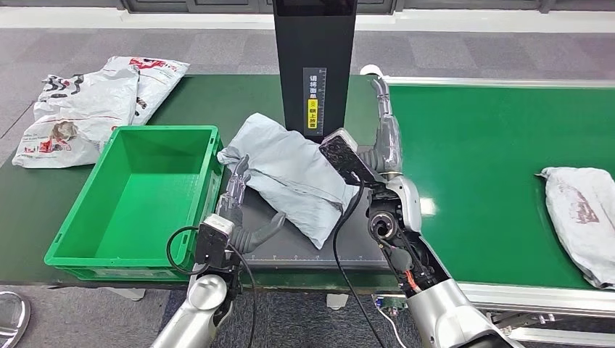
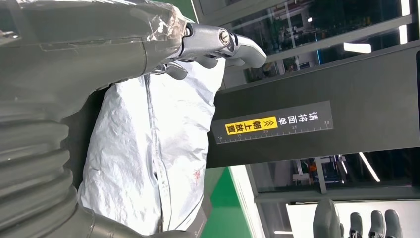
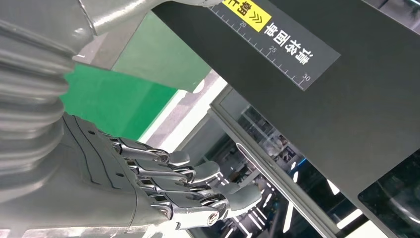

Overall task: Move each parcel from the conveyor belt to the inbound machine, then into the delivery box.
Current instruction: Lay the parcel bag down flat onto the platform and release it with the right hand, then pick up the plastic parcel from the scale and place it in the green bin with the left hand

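Grey fingers [image 1: 239, 174] of the left hand [image 1: 243, 206] are reaching over the near end of the grey parcel [image 1: 290, 174], thumb below it, not gripping it. The right hand [image 1: 381, 148] is raised beside the parcel's far end, fingers [image 3: 198, 173] stretched out, holding nothing. The soft, wrinkly plastic parcel is lying on the inbound machine's dark plate [image 1: 304, 250], under its black post [image 1: 314, 65]. The green box [image 1: 145, 196] is sitting just beside. Another parcel [image 1: 584, 217] is waiting on the green conveyor belt [image 1: 479, 145].

We note grey carpet floor [image 1: 450, 51] beyond the belt, round silver object [image 1: 11, 317] on the floor at lower left, small white item [image 1: 336, 301] beneath the platform's near edge.
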